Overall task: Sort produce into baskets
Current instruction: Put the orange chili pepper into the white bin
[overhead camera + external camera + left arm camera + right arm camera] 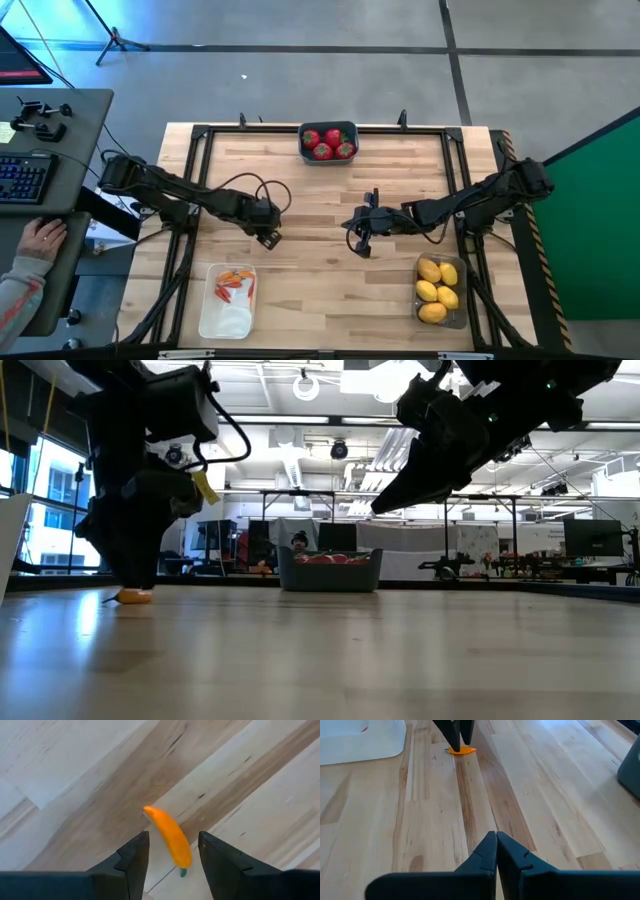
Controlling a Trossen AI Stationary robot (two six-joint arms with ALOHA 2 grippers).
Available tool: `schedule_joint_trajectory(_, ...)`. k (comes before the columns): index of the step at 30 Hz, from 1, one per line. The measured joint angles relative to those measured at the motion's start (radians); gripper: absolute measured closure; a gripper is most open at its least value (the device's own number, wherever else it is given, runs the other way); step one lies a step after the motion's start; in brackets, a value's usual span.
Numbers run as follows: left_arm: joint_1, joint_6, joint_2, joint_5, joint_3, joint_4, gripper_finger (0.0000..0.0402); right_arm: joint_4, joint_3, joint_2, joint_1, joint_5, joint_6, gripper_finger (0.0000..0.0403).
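A thin orange pepper piece (170, 837) lies on the wooden table, left of centre; it also shows in the low view (135, 597) and the right wrist view (461, 750). My left gripper (173, 835) is open and points down, one finger on either side of the pepper, apart from it. My right gripper (360, 243) is shut and empty above the table's middle. The dark blue-grey basket (328, 142) at the far edge holds red round fruits. The white basket (228, 300) at the near left holds orange-red pieces. The smoky basket (441, 291) at the near right holds yellow lemons.
A side desk with a keyboard (22, 178) stands left of the table, and a person's hand (40, 238) rests by it. Black frame rails (190, 190) run along the table's left and right sides. Bare wood (320, 300) lies between the near baskets.
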Motion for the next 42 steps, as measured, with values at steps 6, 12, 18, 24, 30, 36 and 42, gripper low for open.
schedule_joint_trajectory(6, 0.0, 0.011, 0.039, 0.007, 0.0, 0.01, 0.0247, 0.0, 0.0, 0.0, 0.0, 0.001, -0.003, 0.0403)
schedule_joint_trajectory(12, -0.004, 0.046, 0.04, 0.001, 0.0, 0.023, 0.029, 0.0, 0.0, 0.0, 0.0, 0.001, -0.003, 0.0403)
schedule_joint_trajectory(18, -0.011, 0.126, 0.039, 0.0, 0.0, 0.022, 0.036, 0.0, 0.0, 0.0, 0.0, 0.001, -0.004, 0.0403)
schedule_joint_trajectory(24, -0.011, 0.209, 0.021, 0.02, 0.014, -0.001, 0.0396, 0.0, 0.0, 0.0, 0.0, 0.001, -0.004, 0.0403)
schedule_joint_trajectory(30, -0.034, 0.348, -0.057, 0.018, 0.096, -0.077, 0.0395, 0.005, 0.0, 0.0, 0.0, 0.006, -0.003, 0.0403)
schedule_joint_trajectory(36, -0.126, 0.402, -0.177, 0.021, 0.137, -0.09, 0.0398, 0.008, 0.0, 0.0, 0.0, 0.006, -0.002, 0.0403)
schedule_joint_trajectory(42, -0.27, 0.361, -0.302, 0.051, 0.141, -0.091, 0.0398, 0.008, 0.0, 0.0, 0.0, 0.007, -0.005, 0.0403)
